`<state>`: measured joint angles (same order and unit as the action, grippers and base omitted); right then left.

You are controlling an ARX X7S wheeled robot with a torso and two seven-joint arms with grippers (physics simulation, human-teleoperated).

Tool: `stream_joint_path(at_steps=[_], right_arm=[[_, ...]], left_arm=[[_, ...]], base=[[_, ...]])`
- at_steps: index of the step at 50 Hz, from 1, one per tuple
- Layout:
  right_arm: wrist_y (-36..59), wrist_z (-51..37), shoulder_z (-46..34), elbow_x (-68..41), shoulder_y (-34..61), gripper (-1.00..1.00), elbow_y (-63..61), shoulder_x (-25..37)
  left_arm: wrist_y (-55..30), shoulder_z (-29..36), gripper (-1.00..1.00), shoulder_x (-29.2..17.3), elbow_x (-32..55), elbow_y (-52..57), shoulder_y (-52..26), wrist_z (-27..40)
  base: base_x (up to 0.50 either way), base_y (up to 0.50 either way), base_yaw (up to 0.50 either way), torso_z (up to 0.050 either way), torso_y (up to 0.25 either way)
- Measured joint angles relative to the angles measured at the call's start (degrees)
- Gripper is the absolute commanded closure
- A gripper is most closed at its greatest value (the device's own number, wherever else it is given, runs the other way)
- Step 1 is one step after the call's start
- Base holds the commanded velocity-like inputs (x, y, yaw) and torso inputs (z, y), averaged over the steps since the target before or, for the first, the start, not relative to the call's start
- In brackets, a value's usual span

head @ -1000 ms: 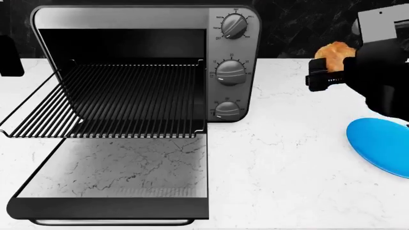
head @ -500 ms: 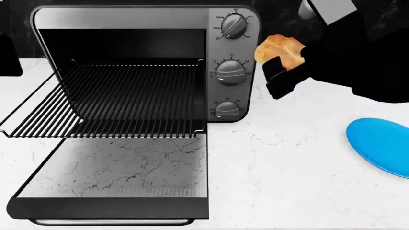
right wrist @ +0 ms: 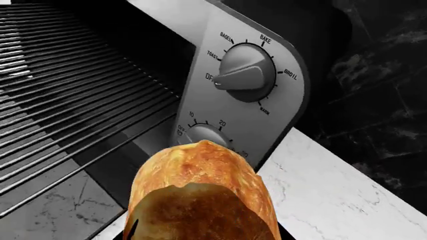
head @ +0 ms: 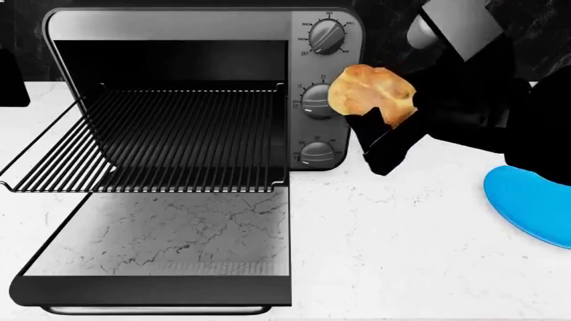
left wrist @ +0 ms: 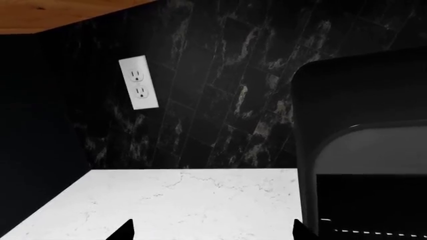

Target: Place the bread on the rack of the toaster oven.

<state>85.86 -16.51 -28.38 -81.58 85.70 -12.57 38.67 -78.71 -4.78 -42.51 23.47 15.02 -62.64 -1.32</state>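
Nearest to me in the head view, the drop-down door [head: 152, 234] lies flat and open, its glass showing the marbled counter [head: 410, 254] beneath. Just beyond it the rack [head: 170, 140] is pulled out of the toaster oven [head: 178, 27], bare wire all over. At about three o'clock from the rack my right gripper [head: 379, 137] is clenched on the bread [head: 373, 95] — the roll hangs in the air in front of the middle knob [head: 319, 101], clear of the counter. From the right wrist camera the bread [right wrist: 200, 195] fills the near foreground, with the top knob [right wrist: 244, 76] and the rack's bars [right wrist: 60, 100] past it. A blue plate [head: 528, 200] sits at four o'clock, well apart from the oven. My left gripper [left wrist: 212, 231] shows only two dark fingertips spread wide — released, grasping nothing — over white counter, with a wall outlet [left wrist: 139, 82] on the black backsplash farther off.
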Motion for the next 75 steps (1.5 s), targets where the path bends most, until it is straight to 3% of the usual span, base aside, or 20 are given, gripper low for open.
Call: stream_joint_path(at_steps=[15, 36, 75], right_arm=[[-5.7, 3.8, -1.3, -1.1, 0.0, 1.00, 0.1, -3.8], [-7.5, 9.6, -9.9, 4.6, 9.5, 1.00, 16.3, -19.5], [-18.3, 20.1, -20.5, 13.5, 8.0, 1.00, 30.4, -30.8]], left_arm=[[-0.1, -0.3, -1.00, -0.2, 0.4, 0.2, 0.5, 0.1], [0.7, -1.0, -1.00, -1.2, 0.5, -0.4, 1.7, 0.0], [1.6, -1.3, -1.00, -1.6, 0.8, -0.8, 2.8, 0.4]], base=[[0.00, 0.00, 0.00, 0.000, 0.000], [0.00, 0.00, 0.00, 0.000, 0.000], [0.00, 0.00, 0.00, 0.000, 0.000]])
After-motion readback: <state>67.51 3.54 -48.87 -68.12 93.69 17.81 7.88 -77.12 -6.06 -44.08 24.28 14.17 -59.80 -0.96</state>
